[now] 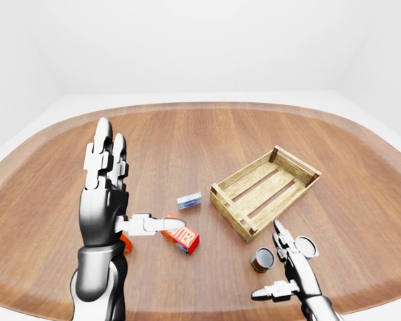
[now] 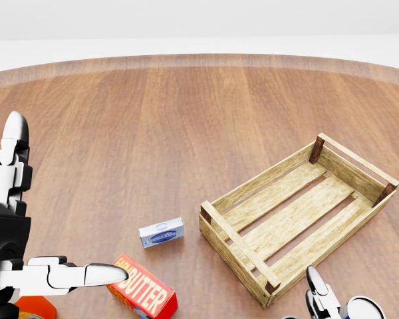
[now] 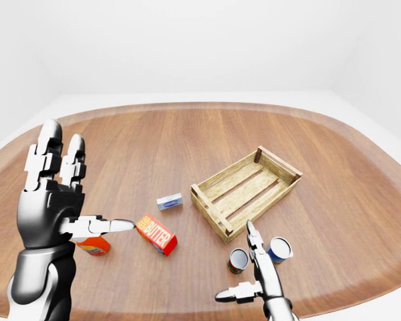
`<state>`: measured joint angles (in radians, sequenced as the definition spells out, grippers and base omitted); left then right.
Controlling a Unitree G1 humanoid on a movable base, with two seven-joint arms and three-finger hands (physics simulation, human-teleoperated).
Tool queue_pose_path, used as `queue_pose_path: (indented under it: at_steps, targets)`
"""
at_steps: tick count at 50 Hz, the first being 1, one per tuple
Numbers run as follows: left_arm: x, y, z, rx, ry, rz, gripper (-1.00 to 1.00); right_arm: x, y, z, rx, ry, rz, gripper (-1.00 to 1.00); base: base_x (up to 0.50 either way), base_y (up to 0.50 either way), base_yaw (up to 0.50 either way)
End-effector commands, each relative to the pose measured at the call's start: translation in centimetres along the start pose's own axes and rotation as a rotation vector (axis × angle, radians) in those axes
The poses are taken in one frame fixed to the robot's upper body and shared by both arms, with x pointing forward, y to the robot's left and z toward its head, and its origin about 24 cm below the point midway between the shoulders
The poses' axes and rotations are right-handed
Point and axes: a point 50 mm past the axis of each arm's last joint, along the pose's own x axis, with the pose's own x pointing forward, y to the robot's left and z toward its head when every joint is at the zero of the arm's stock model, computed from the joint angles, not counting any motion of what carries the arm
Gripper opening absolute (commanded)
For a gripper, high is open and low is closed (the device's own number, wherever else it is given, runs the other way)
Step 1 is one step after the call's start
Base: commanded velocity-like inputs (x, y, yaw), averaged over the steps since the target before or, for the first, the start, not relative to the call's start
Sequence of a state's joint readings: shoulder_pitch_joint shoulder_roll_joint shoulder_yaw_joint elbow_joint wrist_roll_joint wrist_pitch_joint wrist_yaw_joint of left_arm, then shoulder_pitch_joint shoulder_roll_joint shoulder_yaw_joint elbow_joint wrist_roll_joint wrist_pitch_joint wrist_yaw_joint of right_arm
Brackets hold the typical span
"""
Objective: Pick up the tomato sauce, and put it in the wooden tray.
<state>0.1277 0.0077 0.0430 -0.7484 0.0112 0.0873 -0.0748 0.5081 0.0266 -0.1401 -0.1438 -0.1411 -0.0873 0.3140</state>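
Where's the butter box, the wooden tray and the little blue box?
butter box (image 2: 143, 293), head view, its red top face.
wooden tray (image 2: 234, 240), head view, its near end rail.
small blue box (image 2: 161, 233), head view, its top label.

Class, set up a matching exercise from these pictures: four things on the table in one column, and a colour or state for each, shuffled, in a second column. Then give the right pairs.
Things:
1. butter box
2. wooden tray
3. left hand
4. small box

Descriptions:
A. open, fingers pointing up
B. red, lying flat
C. empty, slatted bottom
D. pale blue and white

Pairs: 1-B, 2-C, 3-A, 4-D
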Motion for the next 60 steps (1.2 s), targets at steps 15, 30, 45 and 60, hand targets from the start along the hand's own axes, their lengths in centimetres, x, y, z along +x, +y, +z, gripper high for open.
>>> queue_pose_path:
  at_steps: [15,30,45,60]
  targets:
    - [0.0,0.1,0.2,0.003,-0.010,0.000,1.00,1.3,-0.7,-0.7,-0.005,0.026,-0.026,1.00,0.00,0.00,0.00]
    - [0.0,-0.1,0.3,0.000,-0.013,-0.005,1.00,2.6,-1.1,-0.8,-0.010,0.026,-0.050,1.00,0.00,0.00,0.00]
    - [-0.1,-0.2,0.4,-0.002,-0.014,-0.009,1.00,3.3,-1.2,-1.7,-0.004,0.065,-0.061,1.00,0.00,0.00,0.00]
    - [0.0,-0.1,0.3,0.000,-0.013,-0.007,1.00,3.9,-1.0,-4.2,-0.006,0.181,-0.061,1.00,0.00,0.00,0.00]
